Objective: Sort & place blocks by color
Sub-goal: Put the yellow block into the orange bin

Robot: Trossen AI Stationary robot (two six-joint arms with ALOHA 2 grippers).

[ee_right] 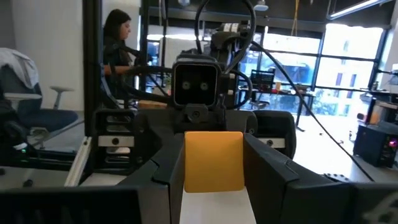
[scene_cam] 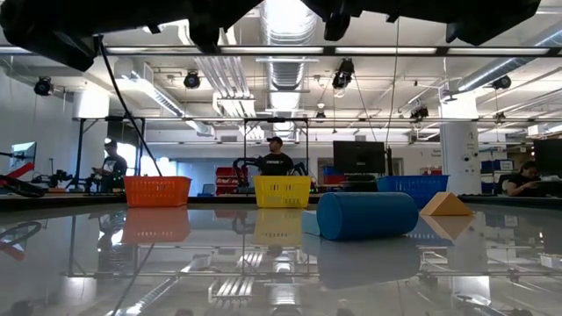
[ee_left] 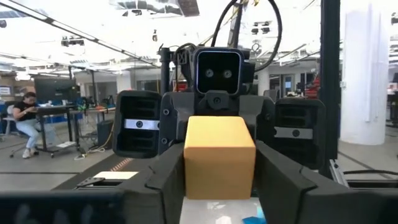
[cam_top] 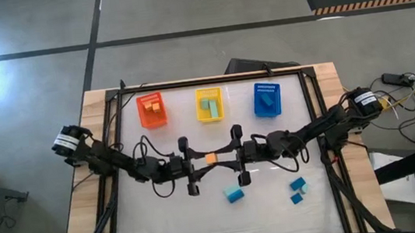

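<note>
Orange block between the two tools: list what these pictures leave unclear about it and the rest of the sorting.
- Small orange block: which tool carries its weight is unclear; both wrist views show fingers on either side.
- Low view: both tools are cut off by the top edge.
- Orange basket bin, yellow one, blue one: block counts too small in the high view.
- Loose blue and teal blocks: shapes too small.

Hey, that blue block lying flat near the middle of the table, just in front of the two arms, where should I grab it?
Probably from straight above, pinching the blue block across its shorter width at mid-length. It lies flat and slightly turned, so twist the end effector to match its angle.
</note>
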